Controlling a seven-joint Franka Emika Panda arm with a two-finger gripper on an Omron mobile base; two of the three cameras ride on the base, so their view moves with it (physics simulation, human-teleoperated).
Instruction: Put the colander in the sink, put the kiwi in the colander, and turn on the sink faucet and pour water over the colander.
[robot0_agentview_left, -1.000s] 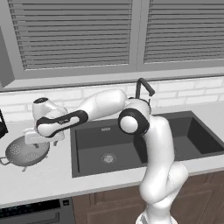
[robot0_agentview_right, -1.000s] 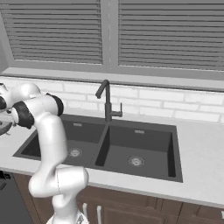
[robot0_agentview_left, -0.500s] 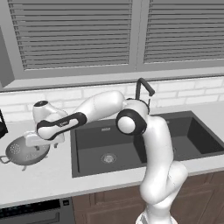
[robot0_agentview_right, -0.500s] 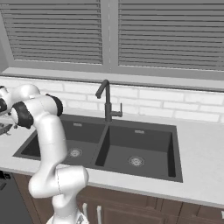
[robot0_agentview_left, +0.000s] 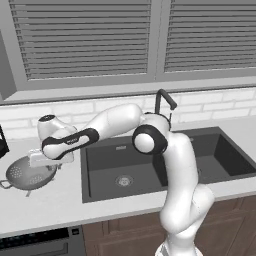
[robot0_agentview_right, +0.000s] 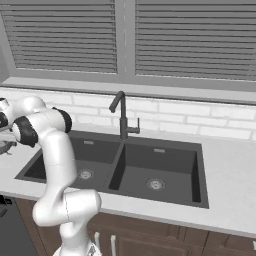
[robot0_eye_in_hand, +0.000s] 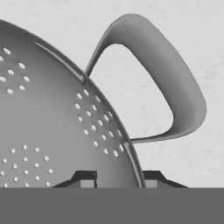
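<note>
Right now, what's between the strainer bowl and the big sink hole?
Just a bare strip of grey counter lies between the colander and the sink. The left base view shows it, with the robot's hand hanging over the colander's rim.

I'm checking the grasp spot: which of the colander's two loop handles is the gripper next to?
The colander's sink-side handle, under the gripper. The other handle sticks out from the rim's opposite side.

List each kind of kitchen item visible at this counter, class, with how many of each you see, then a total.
Colander: 1
Sink, double basin: 1
Sink faucet: 1
Total: 3
</note>
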